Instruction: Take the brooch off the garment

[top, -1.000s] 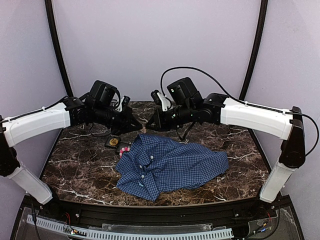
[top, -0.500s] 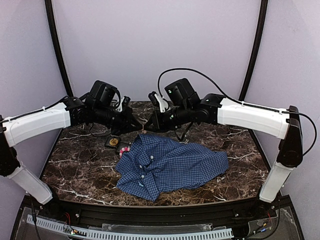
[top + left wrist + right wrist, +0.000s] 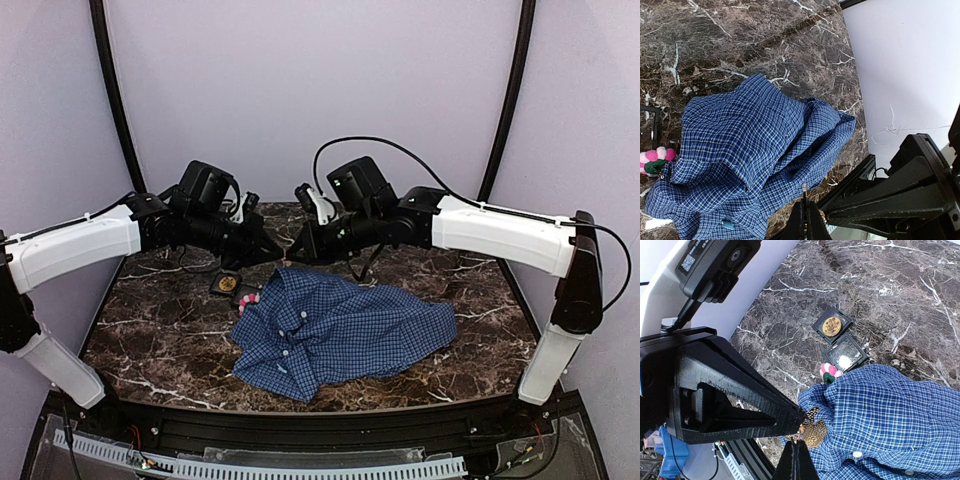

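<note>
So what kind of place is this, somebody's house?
Probably a robot testing booth, not a house: a left arm and right arm at a marble table, plain pale walls close around, one shirt laid out.

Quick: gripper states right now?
Left gripper: shut, tip at the brooch; grip unclear.
Right gripper: shut, tip at the brooch; grip unclear.

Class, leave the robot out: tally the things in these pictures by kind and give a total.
Shirts: 1, blue checked shirt
Trays: 1, black tray
Brooch-like pieces: 3: gold disc in the tray, pink-and-green one next to the shirt, gold-brown one at the shirt's edge
Total: 5
</note>
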